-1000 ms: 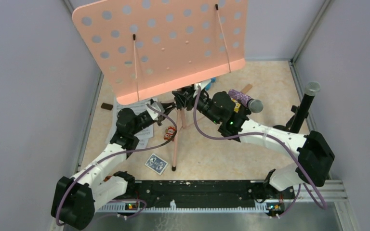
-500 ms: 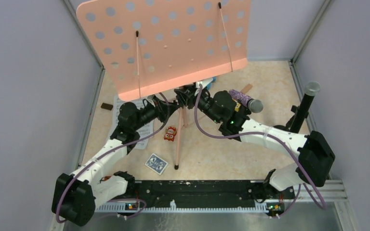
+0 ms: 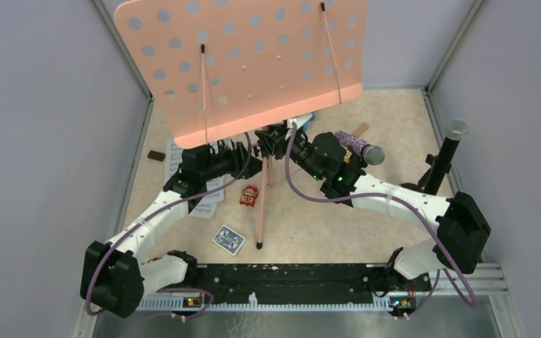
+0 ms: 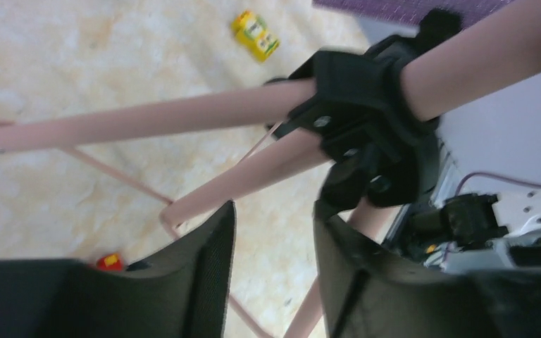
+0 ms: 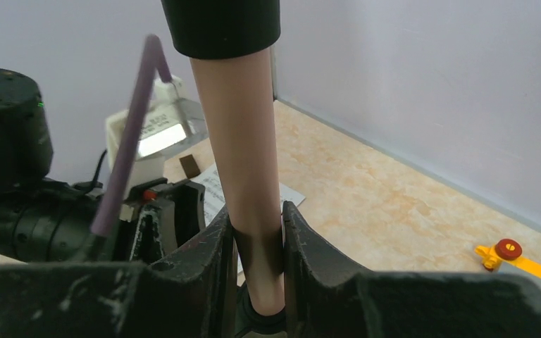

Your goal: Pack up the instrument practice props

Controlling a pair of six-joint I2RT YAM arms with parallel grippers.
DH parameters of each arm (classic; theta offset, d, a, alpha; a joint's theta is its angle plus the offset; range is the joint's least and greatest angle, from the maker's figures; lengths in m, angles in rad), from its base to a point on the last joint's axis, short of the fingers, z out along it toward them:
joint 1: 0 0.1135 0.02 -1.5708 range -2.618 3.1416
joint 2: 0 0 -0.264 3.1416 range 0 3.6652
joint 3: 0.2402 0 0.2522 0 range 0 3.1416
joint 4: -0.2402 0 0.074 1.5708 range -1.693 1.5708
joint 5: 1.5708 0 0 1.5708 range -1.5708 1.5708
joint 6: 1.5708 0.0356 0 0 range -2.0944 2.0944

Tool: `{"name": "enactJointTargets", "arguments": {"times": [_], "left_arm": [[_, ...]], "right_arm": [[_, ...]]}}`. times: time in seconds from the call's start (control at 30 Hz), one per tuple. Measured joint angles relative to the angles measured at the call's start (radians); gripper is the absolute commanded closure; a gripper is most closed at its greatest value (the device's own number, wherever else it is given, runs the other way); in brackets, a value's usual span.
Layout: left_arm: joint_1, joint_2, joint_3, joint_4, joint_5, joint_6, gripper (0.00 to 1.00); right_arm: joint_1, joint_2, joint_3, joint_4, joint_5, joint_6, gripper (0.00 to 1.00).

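Observation:
The salmon-pink perforated music rack (image 3: 253,63) stands tilted on its tripod legs (image 3: 262,204). My right gripper (image 3: 282,146) is shut on the rack's pink pole (image 5: 246,141), just above the black hub (image 4: 363,105). My left gripper (image 4: 275,211) is open and holds nothing, close below that hub and beside the spread legs (image 4: 148,120). White sheet-music pages (image 3: 208,201) lie under the left arm. A purple-glitter microphone (image 3: 356,146) lies behind the right wrist. The black grey-headed microphone (image 3: 451,144) stands upright at the right wall.
A blue card pack (image 3: 228,239) lies near the front leg's foot. A small red-and-white toy (image 3: 250,196) sits by the leg, and a brown block (image 3: 156,156) lies at the left wall. Yellow toys (image 4: 256,35) (image 5: 514,257) lie on the beige floor. Walls close in on three sides.
My left gripper has moved down a little, close to the tripod hub, and its jaws have opened. The right gripper keeps its hold on the pole.

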Motion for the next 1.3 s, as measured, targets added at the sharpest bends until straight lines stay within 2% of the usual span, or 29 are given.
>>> {"name": "enactJointTargets", "arguments": {"times": [0.1, 0.2, 0.23, 0.47, 0.67, 0.83, 1.07, 1.3], "left_arm": [[0.01, 0.003, 0.0, -0.079, -0.01, 0.051, 0.18], [0.024, 0.002, 0.009, -0.139, -0.027, 0.127, 0.03], [0.026, 0.001, 0.015, -0.157, -0.029, 0.157, 0.02], [0.029, -0.053, 0.033, -0.203, -0.034, 0.307, 0.01], [0.034, -0.142, -0.003, -0.138, 0.011, 0.31, 0.07], [0.022, -0.213, -0.01, -0.064, 0.058, 0.263, 0.11], [0.04, -0.18, -0.011, 0.014, 0.09, 0.151, 0.2], [0.188, -0.166, -0.121, 0.156, 0.154, -0.04, 0.23]], "right_arm": [[0.006, 0.0, 0.0, 0.0, -0.006, -0.004, 1.0], [0.006, -0.002, 0.0, -0.003, -0.008, -0.004, 1.0], [0.006, -0.003, 0.0, -0.004, -0.008, -0.004, 1.0], [0.006, -0.008, 0.0, -0.012, -0.013, -0.003, 1.0], [0.006, -0.011, 0.0, -0.017, -0.014, -0.004, 1.0], [0.008, -0.011, 0.0, -0.018, -0.016, -0.004, 1.0], [0.008, -0.011, 0.0, -0.018, -0.016, -0.004, 1.0], [0.008, -0.011, 0.0, -0.018, -0.016, -0.004, 1.0]]}}
